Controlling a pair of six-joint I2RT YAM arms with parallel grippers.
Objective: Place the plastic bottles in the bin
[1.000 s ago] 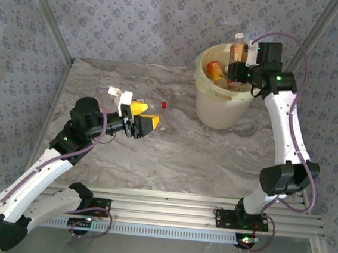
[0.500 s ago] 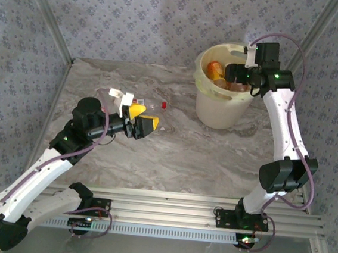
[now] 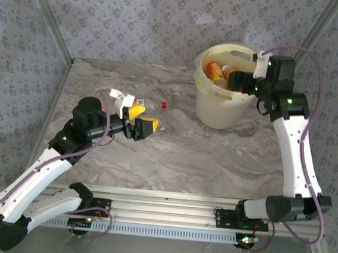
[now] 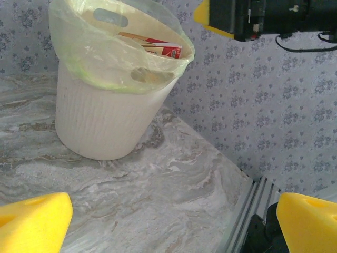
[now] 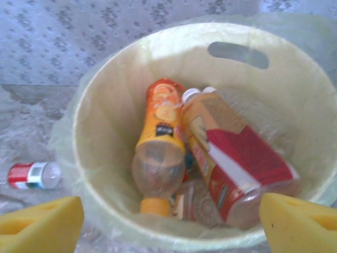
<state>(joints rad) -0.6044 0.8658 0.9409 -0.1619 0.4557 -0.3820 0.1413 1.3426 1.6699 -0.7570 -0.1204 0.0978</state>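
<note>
The right gripper (image 3: 240,81) hangs over the near rim of the bin (image 3: 218,113), its jaws spread wide with nothing between them. From its wrist view, looking down past its yellow pads (image 5: 39,224), two of the plastic bottles lie side by side inside the bin (image 5: 105,105): an orange-labelled bottle (image 5: 160,137) with its orange cap toward the camera, and touching it a larger red-labelled bottle (image 5: 237,158) with a white cap. A thin translucent bag (image 4: 105,58) lines the bin and folds over its rim. One more small bottle (image 3: 154,105), red-capped, lies on its side on the grey marbled table (image 3: 184,158), well to the left of the bin. Just beside that bottle, on the side away from the bin, the left gripper (image 3: 141,116) hovers with its jaws wide and empty, facing the bin.
</note>
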